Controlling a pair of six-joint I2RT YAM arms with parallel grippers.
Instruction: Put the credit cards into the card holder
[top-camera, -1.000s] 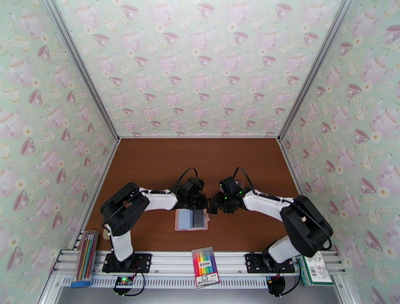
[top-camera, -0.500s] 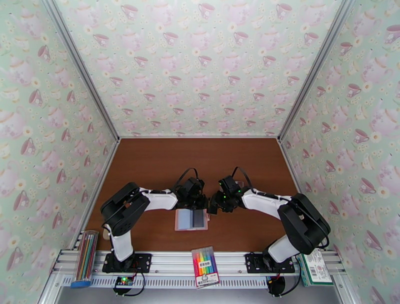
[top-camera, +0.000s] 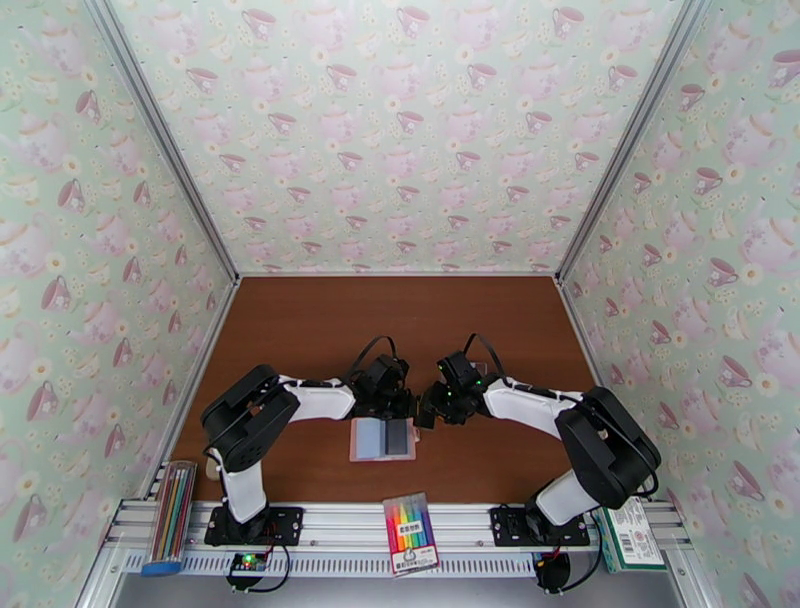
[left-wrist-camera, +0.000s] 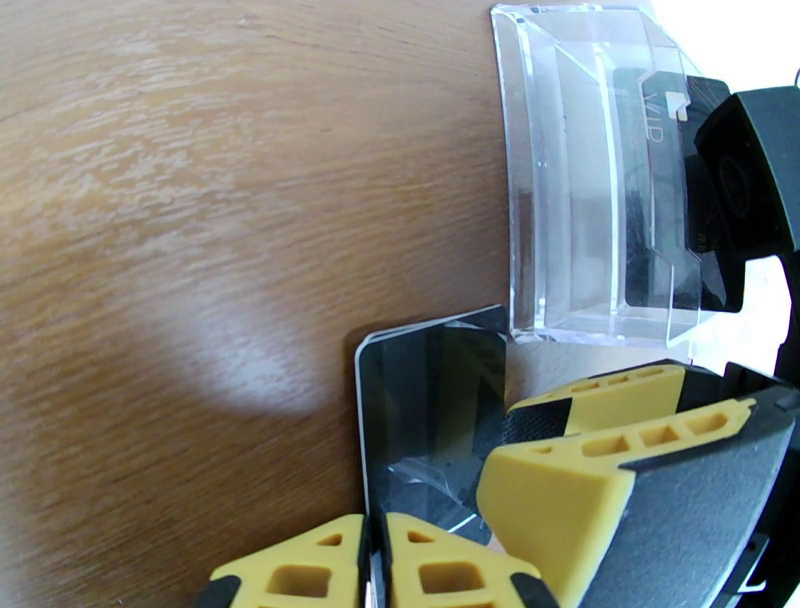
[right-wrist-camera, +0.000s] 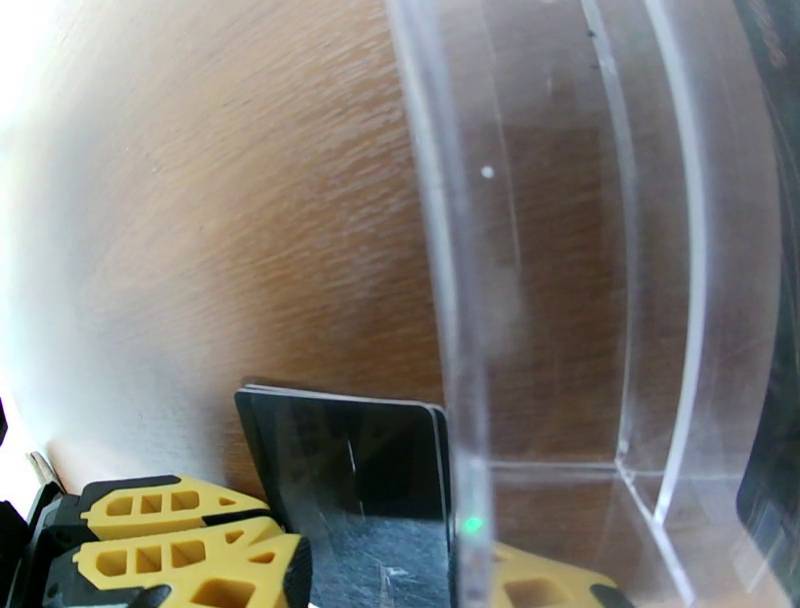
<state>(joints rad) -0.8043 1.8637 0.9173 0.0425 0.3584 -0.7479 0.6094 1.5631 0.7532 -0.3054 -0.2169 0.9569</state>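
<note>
The left gripper (left-wrist-camera: 372, 545) hangs just beyond the holder's (top-camera: 368, 440) far edge. Its fingers are almost closed, pinching a dark card (left-wrist-camera: 430, 390) by one short end. That bite looks small and the card is glossy, so on the way down to a slot it could swivel or slide out. It would then probably land flat, beside the holder, where it would be hard to pick up.

The holder lies open and loose on the table (top-camera: 330, 320), on the near side of both grippers. If the card is pushed in at a shallow angle, it may shove the holder along rather than enter a slot.

Beyond the holder's far right corner, the held card's upper corner sits right against the clear box (left-wrist-camera: 570, 200). If the card is pulled away carelessly, it could catch there and twist in the grip. A second card (left-wrist-camera: 660, 210) stands inside the box.

The right gripper (top-camera: 432, 406), just right of the left one, has its fingers partly apart at the box wall. I cannot tell whether they grip anything. Closing or moving there could drag or tip the box, and the two wrists are close enough to collide.
</note>
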